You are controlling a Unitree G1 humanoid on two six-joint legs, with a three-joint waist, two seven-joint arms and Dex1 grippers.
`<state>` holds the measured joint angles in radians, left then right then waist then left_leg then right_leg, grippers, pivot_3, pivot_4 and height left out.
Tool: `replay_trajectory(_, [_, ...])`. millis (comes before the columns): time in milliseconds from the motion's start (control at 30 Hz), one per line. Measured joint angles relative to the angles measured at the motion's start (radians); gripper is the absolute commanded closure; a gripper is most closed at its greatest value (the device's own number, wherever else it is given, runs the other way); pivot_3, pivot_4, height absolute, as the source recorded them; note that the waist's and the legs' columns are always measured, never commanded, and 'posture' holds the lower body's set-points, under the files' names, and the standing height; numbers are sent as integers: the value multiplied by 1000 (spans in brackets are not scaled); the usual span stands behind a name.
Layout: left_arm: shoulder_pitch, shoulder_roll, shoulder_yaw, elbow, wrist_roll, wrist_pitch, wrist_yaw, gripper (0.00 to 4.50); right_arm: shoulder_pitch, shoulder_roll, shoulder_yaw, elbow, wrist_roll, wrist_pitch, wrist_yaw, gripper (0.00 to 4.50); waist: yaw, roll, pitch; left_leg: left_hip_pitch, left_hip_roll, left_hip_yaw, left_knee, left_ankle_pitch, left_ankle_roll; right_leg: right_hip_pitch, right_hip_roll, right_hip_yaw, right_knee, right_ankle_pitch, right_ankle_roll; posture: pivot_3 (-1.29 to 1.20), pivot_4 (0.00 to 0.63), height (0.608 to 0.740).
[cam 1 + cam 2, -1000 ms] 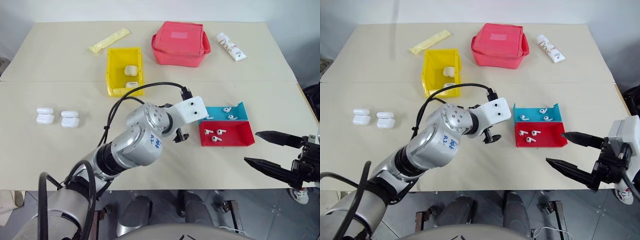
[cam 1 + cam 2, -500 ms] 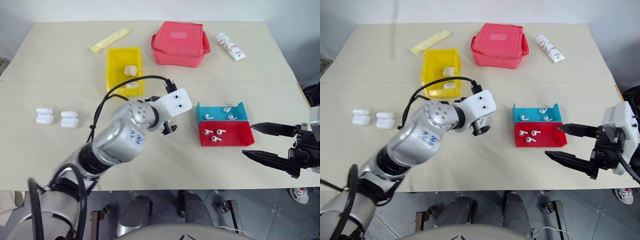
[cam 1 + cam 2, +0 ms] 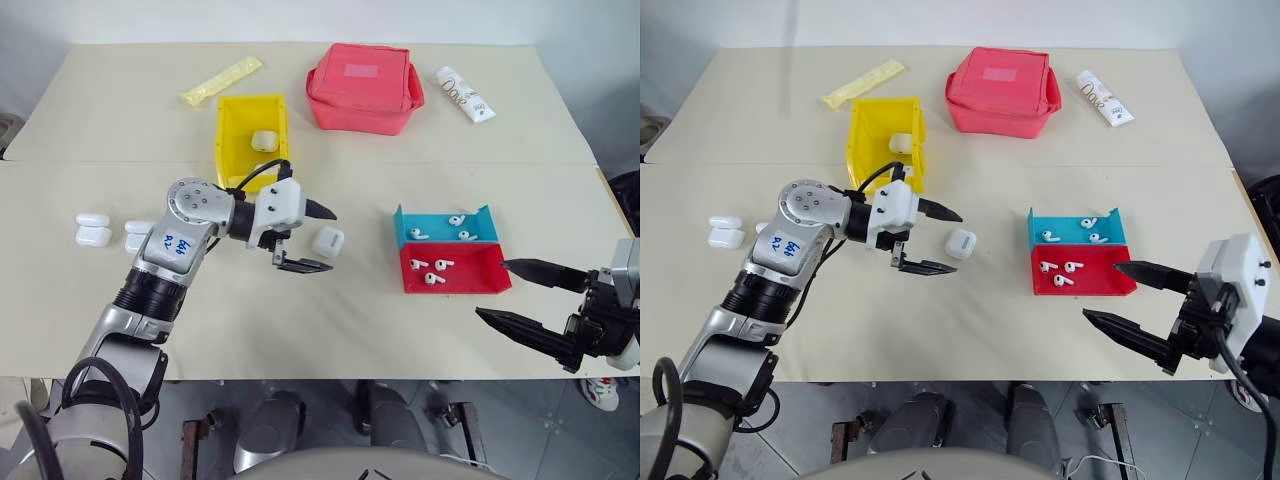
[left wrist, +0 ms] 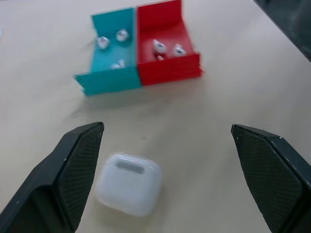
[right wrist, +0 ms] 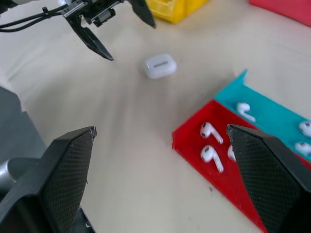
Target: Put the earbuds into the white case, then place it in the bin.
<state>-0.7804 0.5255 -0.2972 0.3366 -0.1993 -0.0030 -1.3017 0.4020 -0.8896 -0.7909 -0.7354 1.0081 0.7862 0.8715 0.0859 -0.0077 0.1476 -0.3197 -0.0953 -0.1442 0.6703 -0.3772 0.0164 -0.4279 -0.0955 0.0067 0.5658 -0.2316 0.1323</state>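
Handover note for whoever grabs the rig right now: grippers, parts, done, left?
Left gripper: open, empty, pointing at the lone small glossy white earbud case, closed, on the beige table just beyond its fingers.
Right gripper: open, empty, hovering near the red and blue trays.
Tiny white earbuds: loose in the low red tray and the low blue tray.
Bright yellow plastic bin: holds two white cases already.
More closed white cases lie on the table's left side.
Done: lone case set out near the trays.
Left: open it, load earbuds, close it, bin it.
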Motion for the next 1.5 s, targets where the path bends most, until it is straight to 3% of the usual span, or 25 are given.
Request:
replay_trajectory(200, [-160,-27,-36,264,93,-291,-149,39,44,70,-1,-64,6,-12,-59,0,-3,-1,0,0,-1,1,0,0,1,0,0,0,0,0,0,0,150,740])
replay_trajectory(400, [-255,-80,-76,430,185,-410,-183,39,69,103,7,-90,6,-41,-93,0,-7,-1,0,0,-1,1,-1,0,2,0,1,1,0,0,1,0,150,740])
replay_trajectory(633, [-322,-105,-105,585,305,-404,-139,39,145,156,11,-157,10,-62,-139,0,-6,-1,0,0,-1,1,-1,0,3,0,1,1,0,1,1,0,150,740])
replay_trajectory(1500, [-386,-226,-115,701,459,-325,-20,39,340,208,11,-278,43,-180,-229,0,-8,-2,0,1,-1,2,-1,0,3,0,2,2,0,1,1,0,150,740])
